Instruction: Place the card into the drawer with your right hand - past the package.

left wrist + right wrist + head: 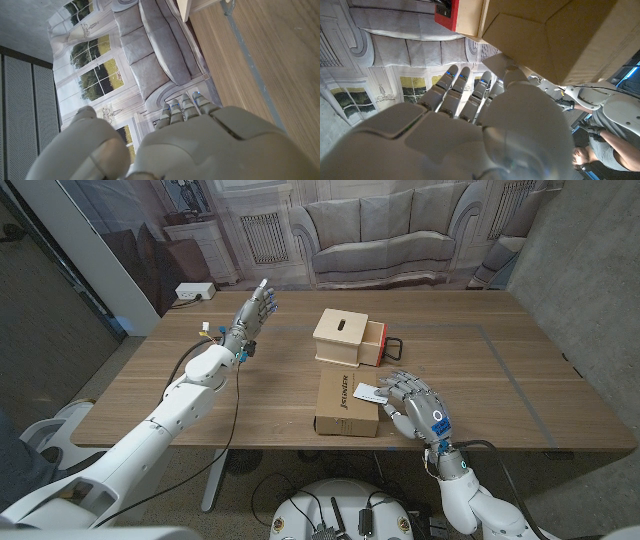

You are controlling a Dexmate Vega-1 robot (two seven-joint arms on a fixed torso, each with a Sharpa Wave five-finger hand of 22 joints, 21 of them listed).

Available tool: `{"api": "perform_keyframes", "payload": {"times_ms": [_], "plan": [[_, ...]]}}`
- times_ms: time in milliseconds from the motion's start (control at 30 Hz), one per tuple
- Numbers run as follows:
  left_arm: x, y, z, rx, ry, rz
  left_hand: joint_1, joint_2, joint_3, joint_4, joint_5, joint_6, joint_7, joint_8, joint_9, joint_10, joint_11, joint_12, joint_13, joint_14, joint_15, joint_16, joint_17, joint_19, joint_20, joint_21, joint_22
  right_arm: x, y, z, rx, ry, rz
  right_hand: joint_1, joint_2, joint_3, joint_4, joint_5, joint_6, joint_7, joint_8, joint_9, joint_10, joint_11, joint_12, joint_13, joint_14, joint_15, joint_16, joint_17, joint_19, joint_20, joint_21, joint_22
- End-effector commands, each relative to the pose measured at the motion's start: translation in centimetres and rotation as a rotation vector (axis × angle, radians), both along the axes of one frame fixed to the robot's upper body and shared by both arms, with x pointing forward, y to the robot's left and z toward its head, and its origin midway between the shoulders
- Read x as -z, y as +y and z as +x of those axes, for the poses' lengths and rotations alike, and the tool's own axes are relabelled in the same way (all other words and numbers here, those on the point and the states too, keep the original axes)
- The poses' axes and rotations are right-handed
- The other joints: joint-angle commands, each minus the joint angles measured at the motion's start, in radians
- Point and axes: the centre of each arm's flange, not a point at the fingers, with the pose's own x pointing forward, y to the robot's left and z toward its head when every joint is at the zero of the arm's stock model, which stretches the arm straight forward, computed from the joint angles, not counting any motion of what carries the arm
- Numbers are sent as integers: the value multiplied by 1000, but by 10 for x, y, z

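Right hand [415,404] pinches the card [368,391] over the package [347,404] — left hand [254,314] raised, fingers spread, empty.

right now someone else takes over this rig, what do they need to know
Right hand is at the card, which lies on the package's top, near edge; a firm grasp cannot be confirmed.
Left hand is raised over the table, holding nothing.
The drawer is pulled open from the wooden box, beyond the package.
Left: lift the card, carry it past the package, put it in the drawer.

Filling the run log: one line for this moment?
right hand at card on package | drawer open | left hand raised, empty
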Motion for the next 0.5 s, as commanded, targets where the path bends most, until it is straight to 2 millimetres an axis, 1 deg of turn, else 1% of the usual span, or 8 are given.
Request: {"api": "perform_keyframes", "payload": {"times_ms": [33,367,500], "plan": [[0,3,5,9,-5,-8,7,4,-1,1,-2,4,1,-1,2,4,-3,2,4,1,-3,1,3,-10,-13,0,3,-2,2,1,6,-8,3,6,9,-2,2,-2,15,0,13,5,15,-1,4,1,13,-151,5,4,5,-124,7,5],[-1,15,5,3,-18,-35,8,5,-2,1,-2,4,2,-1,2,4,-2,2,4,1,-3,1,3,-10,-12,0,3,-6,5,1,19,-18,-17,7,13,-3,2,-5,20,0,25,12,25,0,4,0,30,-152,9,4,8,-122,7,6],[-1,16,6,5,-21,-35,8,5,-3,1,-2,5,2,-1,2,3,-2,2,4,1,-4,1,3,-10,-12,0,3,-7,5,-1,25,-19,-15,8,13,-3,1,-5,23,0,27,13,28,0,4,0,33,-153,9,4,9,-121,8,6]]}}
